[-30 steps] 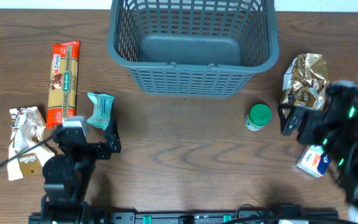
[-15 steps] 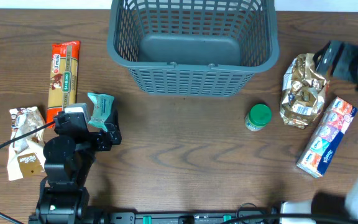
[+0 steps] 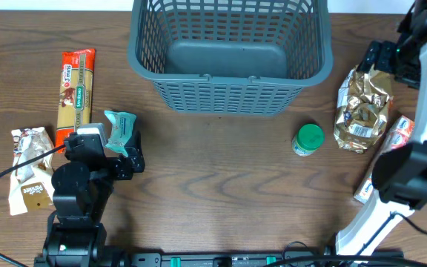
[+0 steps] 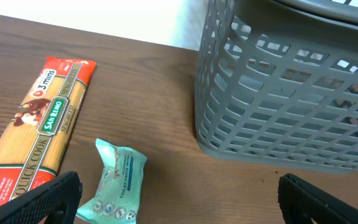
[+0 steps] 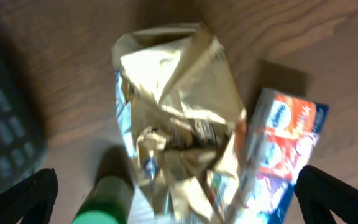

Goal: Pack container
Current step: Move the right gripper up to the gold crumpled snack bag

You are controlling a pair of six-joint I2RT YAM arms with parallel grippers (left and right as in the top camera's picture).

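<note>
Basket point(image 3: 228, 95) is sitting empty at the far middle of the table, with nothing packed yet. I'm hovering the right gripper point(image 5: 179, 202) over the gold bag point(image 5: 173, 118), jaws spread wide and holding nothing. The left gripper point(image 4: 182, 205) is gaping wide too, empty, just short of the teal packet point(image 4: 114, 183). I'm worrying about the bag: crinkled foil could slip from a pinch, and the box point(image 5: 284, 149) lying against it could snag. The right wrist view is blurring, so my aim could drift.

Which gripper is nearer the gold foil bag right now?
Right. The right gripper is at the far end of the gold foil bag; the left gripper is far away, beside the teal packet.
</note>
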